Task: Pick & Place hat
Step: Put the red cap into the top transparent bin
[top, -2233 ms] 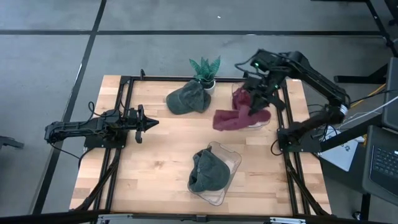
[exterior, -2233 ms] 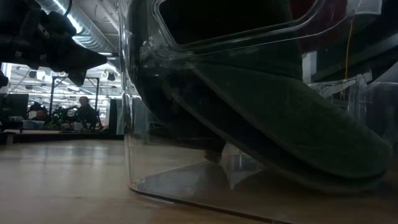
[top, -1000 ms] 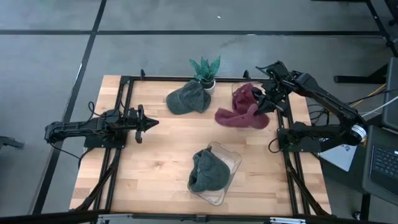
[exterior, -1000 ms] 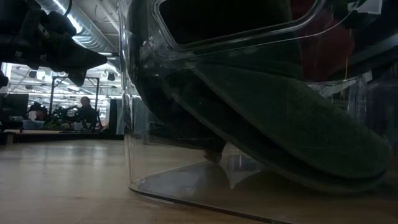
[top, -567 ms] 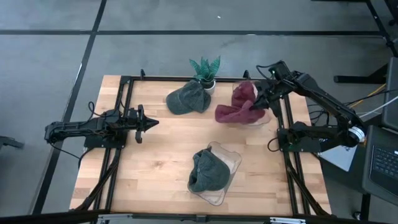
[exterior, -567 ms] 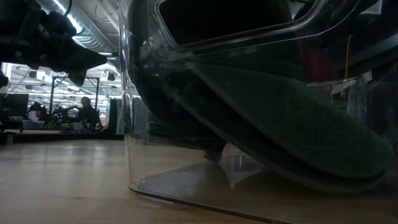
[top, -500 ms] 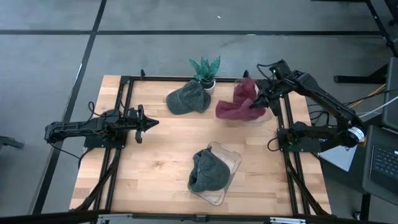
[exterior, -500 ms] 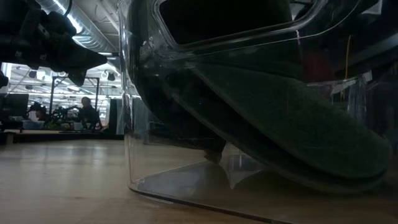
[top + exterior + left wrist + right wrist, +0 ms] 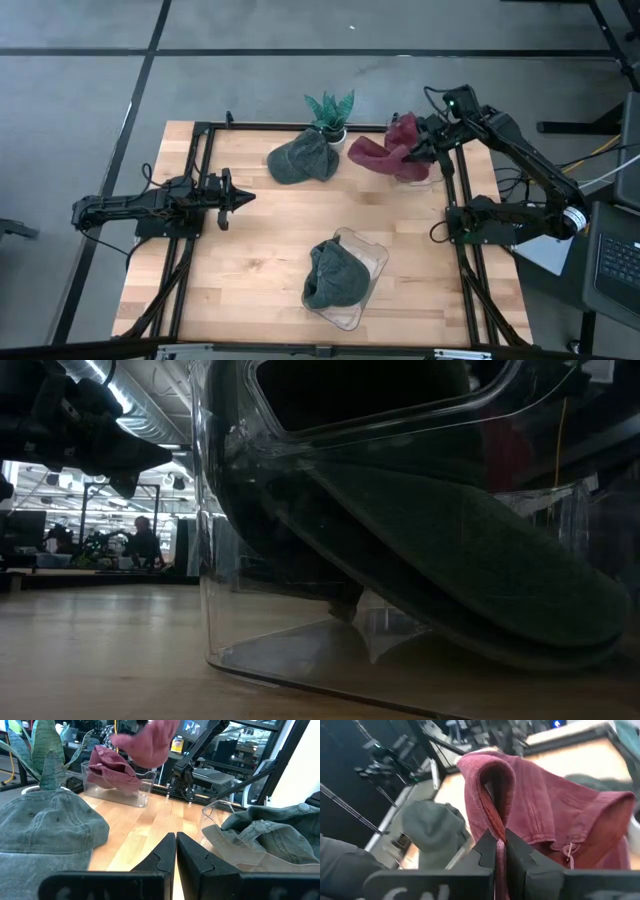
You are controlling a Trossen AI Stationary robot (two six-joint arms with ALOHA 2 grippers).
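- Two arms from above: right gripper (image 9: 425, 148) pinches the red hat (image 9: 383, 151) and holds it over the far right bin (image 9: 418, 176); left gripper (image 9: 240, 197) waits at mid-left, shut and empty.
- Low view: the near bin (image 9: 300, 610) with a green hat (image 9: 470, 560) inside.
- Left wrist: red hat (image 9: 150, 742) hangs above another red one in the bin (image 9: 142, 787).
- Right wrist: fingers (image 9: 487, 850) clamp a fold of cloth. Best to centre over the walls, lower, then release.

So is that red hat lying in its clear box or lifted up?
Lifted. The right gripper is shut on the red hat, which hangs above the clear box that holds another red hat.
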